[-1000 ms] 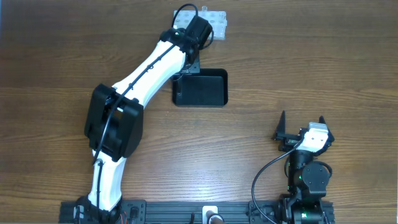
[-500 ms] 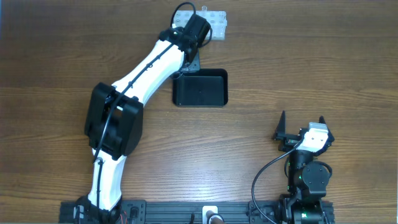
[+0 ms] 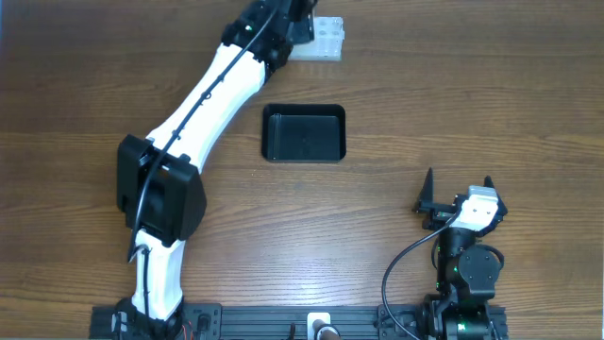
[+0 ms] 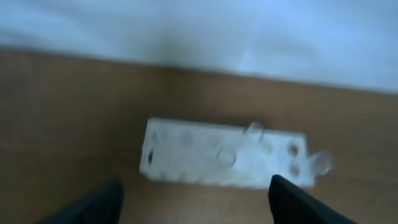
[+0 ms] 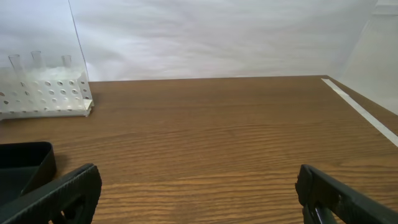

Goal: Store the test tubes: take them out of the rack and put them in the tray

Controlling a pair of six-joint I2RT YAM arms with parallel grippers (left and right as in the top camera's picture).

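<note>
Left tool (image 4: 196, 186) has swung toward 12 o'clock, spread and empty over the rack (image 4: 186, 162), tubes (image 5: 36, 60) standing in it. Reaching step, I judge; next: drop onto one tube, pinch, carry toward 6 o'clock into the tray (image 3: 304, 133).

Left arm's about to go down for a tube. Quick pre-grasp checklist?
1. Left gripper open: ok.
2. Rack beneath it, between its fingers: ok.
3. Test tubes upright in the rack: ok, three show.
4. Lined up on one tube: cannot tell from the wrist view.
5. Tray ready to receive: ok, one tube in it.
6. Right gripper out of the way: ok, open, near its base.
</note>
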